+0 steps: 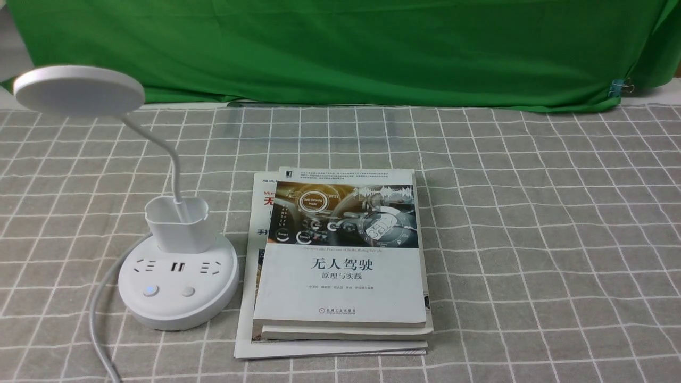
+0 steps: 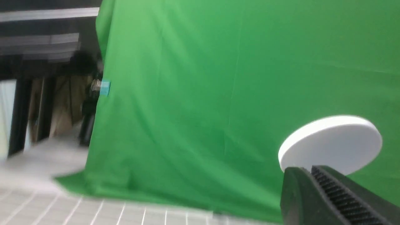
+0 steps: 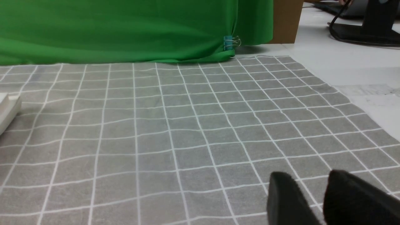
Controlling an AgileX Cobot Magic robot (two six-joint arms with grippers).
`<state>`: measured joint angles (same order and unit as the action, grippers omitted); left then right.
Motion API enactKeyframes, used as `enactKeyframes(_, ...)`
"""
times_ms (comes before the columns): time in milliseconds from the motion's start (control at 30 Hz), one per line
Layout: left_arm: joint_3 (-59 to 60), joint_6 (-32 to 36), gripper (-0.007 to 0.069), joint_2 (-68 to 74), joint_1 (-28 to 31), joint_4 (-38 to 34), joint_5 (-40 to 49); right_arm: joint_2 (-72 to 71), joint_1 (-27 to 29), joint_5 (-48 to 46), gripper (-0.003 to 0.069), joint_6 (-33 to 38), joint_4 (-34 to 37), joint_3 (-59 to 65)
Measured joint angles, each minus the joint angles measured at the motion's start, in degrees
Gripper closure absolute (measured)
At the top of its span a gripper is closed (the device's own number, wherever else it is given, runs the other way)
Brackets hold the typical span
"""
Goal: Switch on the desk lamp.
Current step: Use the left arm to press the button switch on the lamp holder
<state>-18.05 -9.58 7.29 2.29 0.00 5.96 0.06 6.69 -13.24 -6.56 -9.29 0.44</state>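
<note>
The white desk lamp (image 1: 178, 284) stands at the left of the checked cloth. Its flat disc head (image 1: 79, 89) hangs on a thin bent neck above a small cup (image 1: 178, 223). The round base carries sockets and two buttons; the left button (image 1: 150, 290) glows bluish, the right button (image 1: 188, 291) is plain. The lamp head (image 2: 331, 143) also shows in the left wrist view, behind my left gripper (image 2: 307, 170), whose toothed fingers are pressed together with nothing held. My right gripper (image 3: 309, 175) hovers low over bare cloth, a gap between its fingers. Neither gripper appears in the front view.
A stack of books (image 1: 340, 255) lies just right of the lamp base; a white book edge (image 3: 7, 109) shows in the right wrist view. The lamp's cord (image 1: 101, 308) runs toward the front left. A green backdrop (image 1: 340, 48) closes the far side, held by a clip (image 1: 620, 88).
</note>
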Motion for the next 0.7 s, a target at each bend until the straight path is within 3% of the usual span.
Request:
enactKeyframes(233, -6.2, -1.9, 0.0606, 14.7, 0.0, -0.5, 22.5, 0.0, 0.0, 0.0, 0.0414, 0.0, 0.0, 0.0)
enactKeyframes(367, -6.2, 0.4, 0.0606, 20.8, 0.0, -1.0, 22.4, 0.0, 0.0, 0.0, 0.0414, 0.0, 0.0, 0.0)
enactKeyframes(533, -6.3, 2.7, 0.0606, 29.2, 0.0, -12.3, 19.6, 0.0, 0.0, 0.0, 0.0414, 0.0, 0.0, 0.0)
enactKeyframes(700, -7.7, 8.4, 0.0606, 38.7, 0.0, -17.2, 21.8, 0.0, 0.0, 0.0, 0.0414, 0.0, 0.0, 0.0)
